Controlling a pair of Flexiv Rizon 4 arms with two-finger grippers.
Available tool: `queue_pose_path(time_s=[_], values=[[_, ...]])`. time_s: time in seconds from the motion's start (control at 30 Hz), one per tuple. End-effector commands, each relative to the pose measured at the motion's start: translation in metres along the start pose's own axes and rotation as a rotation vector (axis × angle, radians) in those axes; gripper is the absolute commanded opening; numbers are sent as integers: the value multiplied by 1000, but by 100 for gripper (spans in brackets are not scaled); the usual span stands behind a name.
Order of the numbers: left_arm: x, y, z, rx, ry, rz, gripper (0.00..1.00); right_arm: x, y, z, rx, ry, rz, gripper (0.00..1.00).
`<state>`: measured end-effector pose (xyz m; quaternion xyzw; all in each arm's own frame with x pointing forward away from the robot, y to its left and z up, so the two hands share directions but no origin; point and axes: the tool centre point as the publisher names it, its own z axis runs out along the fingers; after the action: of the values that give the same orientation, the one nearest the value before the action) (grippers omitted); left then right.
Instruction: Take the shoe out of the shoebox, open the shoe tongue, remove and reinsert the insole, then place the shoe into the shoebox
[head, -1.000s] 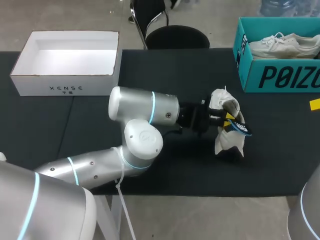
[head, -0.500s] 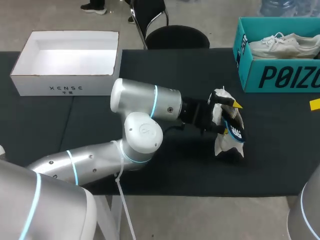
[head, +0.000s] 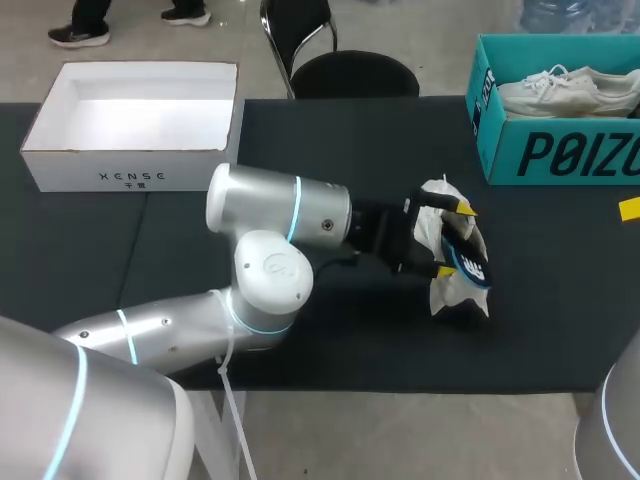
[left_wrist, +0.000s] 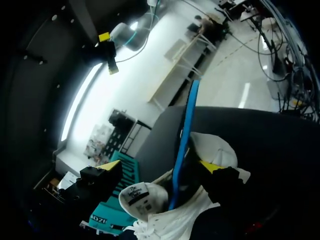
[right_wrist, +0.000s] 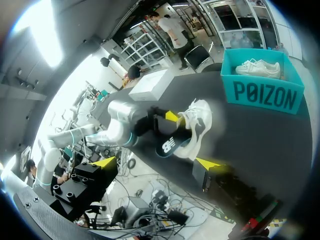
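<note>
- White fabric sneaker (head: 455, 295): sitting tipped up on the black table cover (head: 350, 130), right of the middle and close to the teal cardboard shoebox (head: 560, 150) at the far right edge.
- Showing a dark, blue-edged insole (head: 470, 265) sticking partway out of its opening, seen edge-on in the left wrist view; probably being kept upright so that the insole is sliding lengthwise.
- Straddling the sneaker's opening with the left gripper (head: 452, 240), fingers spread wide, the insole standing between them without both pads pressing on it; likely leaving room for a fresh grip.
- Hanging the right gripper (right_wrist: 157, 162) well away from the sneaker, spread wide and holding nothing, presumably keeping clear of the work.
- Leaving a second white sneaker (head: 560, 90) lying inside the teal shoebox.
- Differing from a second ago: left fingers now standing farther apart, having been close together at the insole then; sneaker and insole staying in nearly the same spot.
</note>
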<state>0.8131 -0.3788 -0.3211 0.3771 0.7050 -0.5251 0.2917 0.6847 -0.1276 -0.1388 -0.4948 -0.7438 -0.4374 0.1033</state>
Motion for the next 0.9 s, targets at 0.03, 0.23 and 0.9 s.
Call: queue_pose_path(time_s=[0.03,0.23,0.9], values=[[4,-6,-13,-4,-5,1,100,6,-9,-3,-13,-14,1,100],[11,-14,-19,-6,-3,-18,58,6,-9,-3,-13,-14,1,100],[17,-9,-7,-14,6,-25,50,6,-9,-3,-13,-14,1,100]])
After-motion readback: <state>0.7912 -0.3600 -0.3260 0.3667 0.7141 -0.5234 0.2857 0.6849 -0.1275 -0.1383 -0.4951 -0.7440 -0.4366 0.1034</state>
